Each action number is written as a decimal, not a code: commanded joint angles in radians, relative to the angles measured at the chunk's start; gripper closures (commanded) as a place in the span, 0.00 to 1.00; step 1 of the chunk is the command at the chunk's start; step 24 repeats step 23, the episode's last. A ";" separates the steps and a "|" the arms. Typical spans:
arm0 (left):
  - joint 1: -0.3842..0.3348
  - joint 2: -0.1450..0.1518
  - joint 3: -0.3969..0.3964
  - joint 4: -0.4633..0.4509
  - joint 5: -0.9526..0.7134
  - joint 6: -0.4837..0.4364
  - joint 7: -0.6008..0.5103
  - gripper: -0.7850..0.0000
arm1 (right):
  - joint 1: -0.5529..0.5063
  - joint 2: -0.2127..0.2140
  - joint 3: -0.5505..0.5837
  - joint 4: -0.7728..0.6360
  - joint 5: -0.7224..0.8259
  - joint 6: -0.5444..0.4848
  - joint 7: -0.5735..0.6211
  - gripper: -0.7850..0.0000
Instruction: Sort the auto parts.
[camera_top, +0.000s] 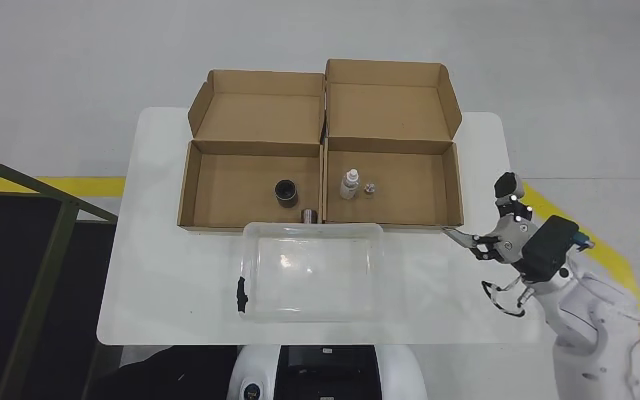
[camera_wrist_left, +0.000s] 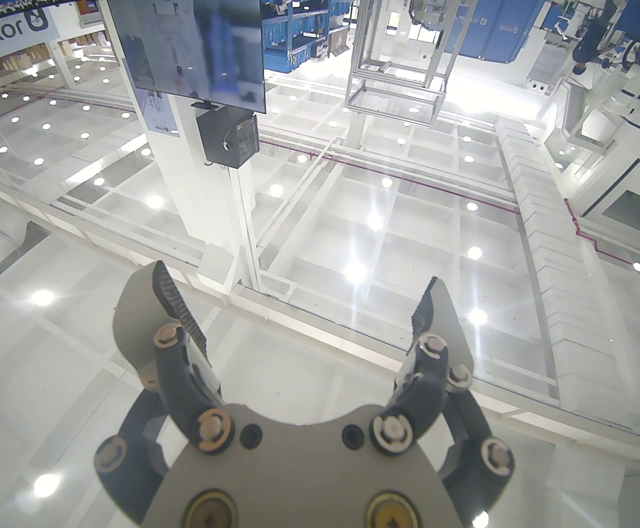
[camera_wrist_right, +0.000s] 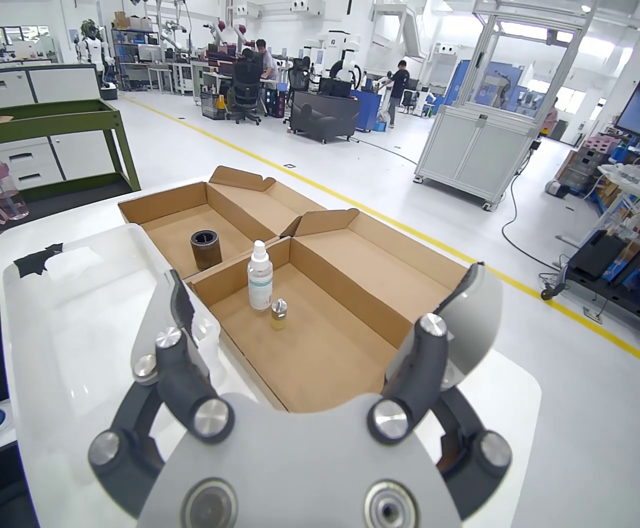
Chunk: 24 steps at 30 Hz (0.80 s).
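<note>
Right gripper (camera_top: 472, 262) at worktop (camera_top: 160, 250) 4 o'clock, jaws apart, empty; left gripper (camera_wrist_left: 296, 275) also apart. Black cylinder (camera_top: 285, 190) in 11 o'clock box (camera_top: 230, 190); spray bottle (camera_top: 349, 184) and small fitting (camera_top: 369, 187) in 1 o'clock box (camera_top: 420, 190).

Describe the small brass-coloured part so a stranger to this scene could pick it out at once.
On the white table, go to the right-hand cardboard box of the open pair, as seen in the top view. Two things stand near its left wall: a white spray bottle and, beside it, the small brass-coloured part. The part is much shorter and squatter than the bottle, yellowish with a silvery top.
</note>
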 joint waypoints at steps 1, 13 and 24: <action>0.000 0.000 0.000 0.000 0.000 0.000 0.000 0.00 | -0.017 0.002 0.011 -0.005 -0.004 -0.002 -0.018 0.00; 0.000 0.000 0.000 0.000 0.000 0.000 0.000 0.00 | -0.038 0.004 0.023 -0.016 -0.009 -0.009 -0.040 0.00; 0.000 0.000 0.000 0.000 0.000 0.000 0.000 0.00 | -0.038 0.004 0.023 -0.016 -0.009 -0.009 -0.040 0.00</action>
